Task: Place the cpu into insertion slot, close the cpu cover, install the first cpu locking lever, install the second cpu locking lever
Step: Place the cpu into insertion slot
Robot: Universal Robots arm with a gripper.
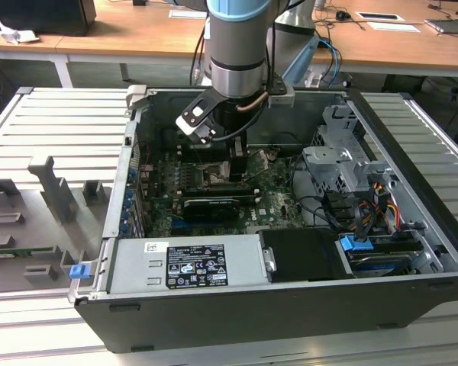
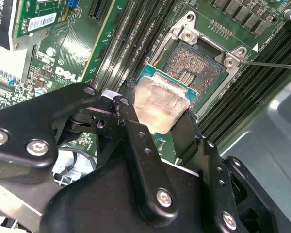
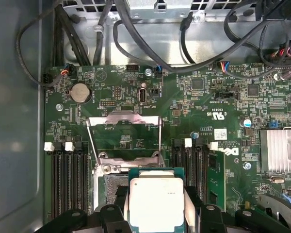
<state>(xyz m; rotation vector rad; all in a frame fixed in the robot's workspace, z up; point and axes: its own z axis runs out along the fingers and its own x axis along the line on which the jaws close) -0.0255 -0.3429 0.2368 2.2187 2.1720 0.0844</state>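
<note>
Gripper (image 2: 160, 115) clamped on the cpu (image 2: 157, 103) by two opposite edges, metal top up. The cpu hangs over one corner of the bare insertion slot (image 2: 195, 73), not yet seated, edges roughly parallel. The cpu cover (image 3: 124, 116) stands raised at the slot's edge nearest the gripper.

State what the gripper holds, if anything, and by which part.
The gripper holds the cpu by two opposite edges, close to the open socket.

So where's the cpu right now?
In both wrist views the cpu is clamped in the tool, at the open socket's edge, with the cover flipped open.
</note>
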